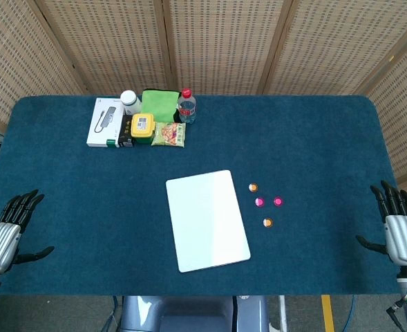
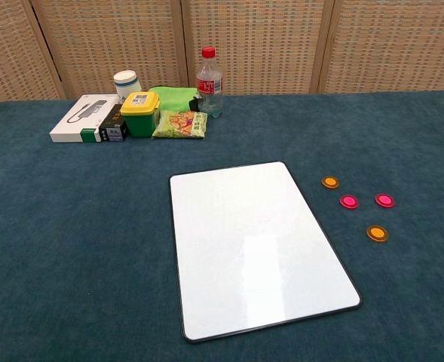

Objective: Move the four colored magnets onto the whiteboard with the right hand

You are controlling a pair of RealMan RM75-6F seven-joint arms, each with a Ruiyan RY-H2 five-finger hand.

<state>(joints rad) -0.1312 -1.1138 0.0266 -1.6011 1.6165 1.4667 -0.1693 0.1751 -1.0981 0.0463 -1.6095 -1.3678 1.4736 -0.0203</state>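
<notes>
Above the near corners of the blue worktop (image 1: 314,138), the left robot hand (image 1: 10,232) and the right robot hand (image 1: 396,225) both hover with fingers spread and hold nothing; only the head view shows them.

Between them, nearer the middle, a whiteboard (image 1: 207,220) lies flat with its surface bare. Four magnets sit on the cloth just beside its right edge, none touching it: the near orange magnet (image 1: 267,222), two pink ones side by side, the inner pink magnet (image 1: 259,202) and the outer pink magnet (image 1: 278,201), and the far orange magnet (image 1: 253,187). That makes two orange and two pink, all apart from one another and well apart from the right robot hand.

At the far edge, left of centre, a cluster of goods stands close together: one white box (image 1: 103,122), a small dark box (image 1: 126,130), a yellow-lidded green container (image 1: 142,127) with its lid on, a snack packet (image 1: 168,133), a white jar (image 1: 129,101), a folded green cloth (image 1: 159,102) and one red-capped plastic bottle (image 1: 186,106), upright. What the closed containers hold cannot be told.
</notes>
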